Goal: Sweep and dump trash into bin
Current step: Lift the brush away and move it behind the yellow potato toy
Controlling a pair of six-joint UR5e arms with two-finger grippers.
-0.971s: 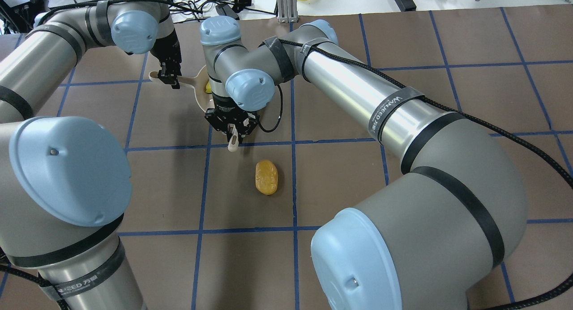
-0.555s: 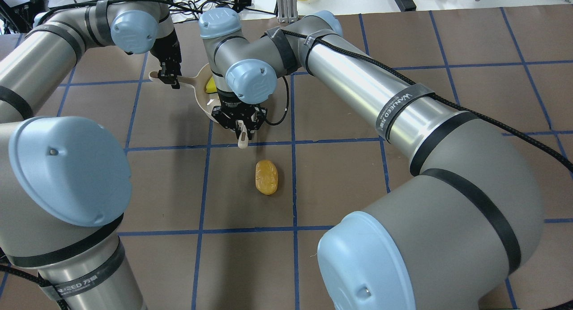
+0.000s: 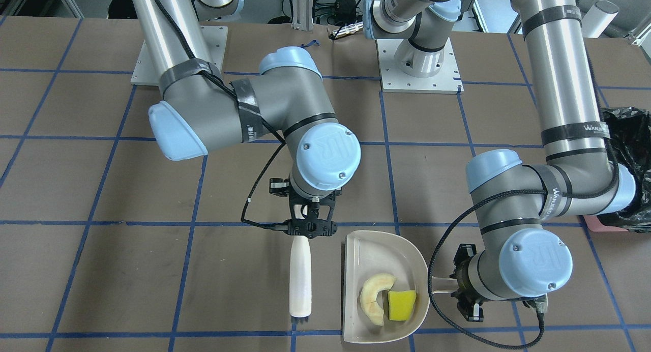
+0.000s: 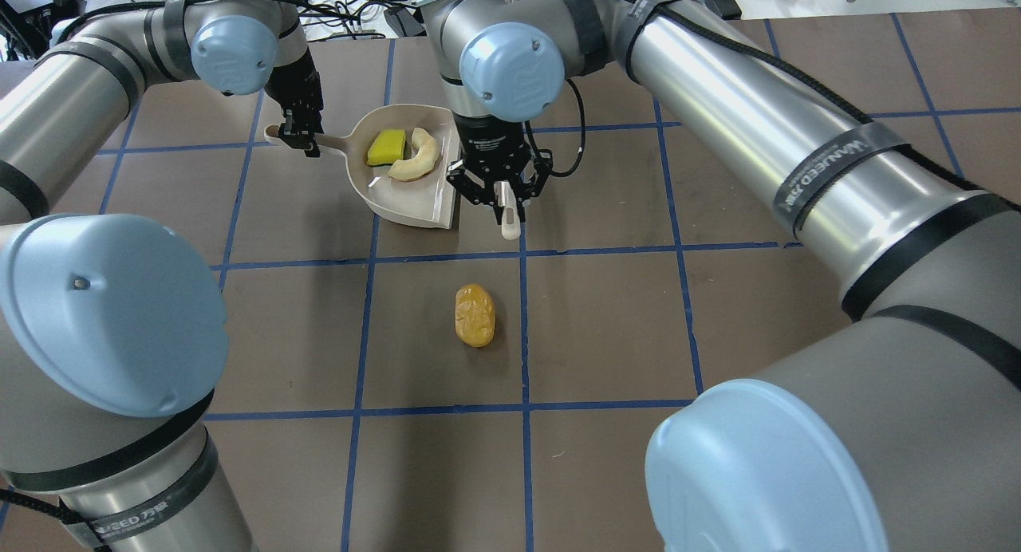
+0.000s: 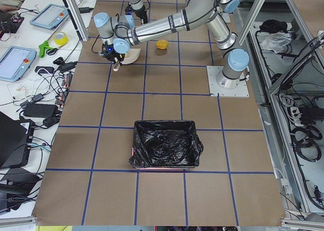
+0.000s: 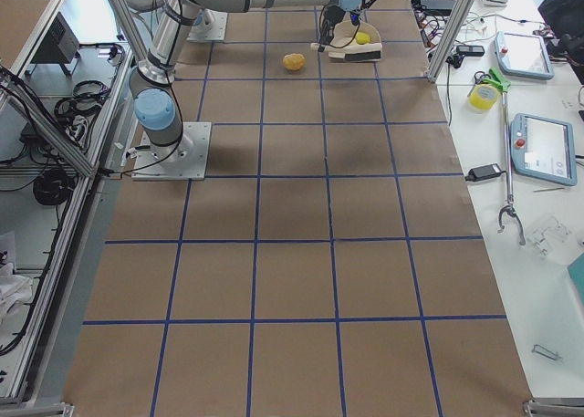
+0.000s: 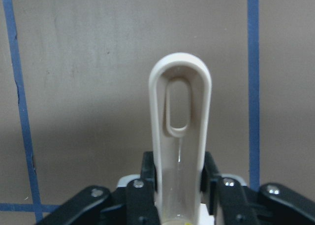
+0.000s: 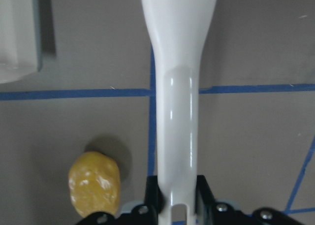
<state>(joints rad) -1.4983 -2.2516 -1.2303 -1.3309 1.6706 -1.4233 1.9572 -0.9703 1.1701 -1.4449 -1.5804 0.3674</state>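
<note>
The beige dustpan (image 4: pixel 403 197) rests on the table with the pale cream crescent (image 4: pixel 416 157) and the yellow-green wedge (image 4: pixel 385 147) of trash inside it. My left gripper (image 4: pixel 299 137) is shut on the dustpan handle (image 7: pixel 180 136). Just off the pan's open edge, my right gripper (image 4: pixel 502 191) is shut on the white brush (image 3: pixel 300 281), whose dark bristles hang above the table. An orange-brown blob (image 4: pixel 475 315) lies alone on the table nearer the robot, also seen under the right wrist (image 8: pixel 94 183). The bin (image 5: pixel 164 145), lined with a black bag, stands far off on my left side.
Blue tape lines grid the brown table. In the front-facing view the bin's black bag (image 3: pixel 628 153) shows at the right edge behind my left arm. Both arms' base plates (image 3: pixel 419 80) sit at the table's back. Cables and tablets lie past the far edge.
My right arm has carried the brush rightward, off the dustpan to beside its open edge, uncovering the crescent and wedge. The left gripper, dustpan and orange blob have stayed put.
</note>
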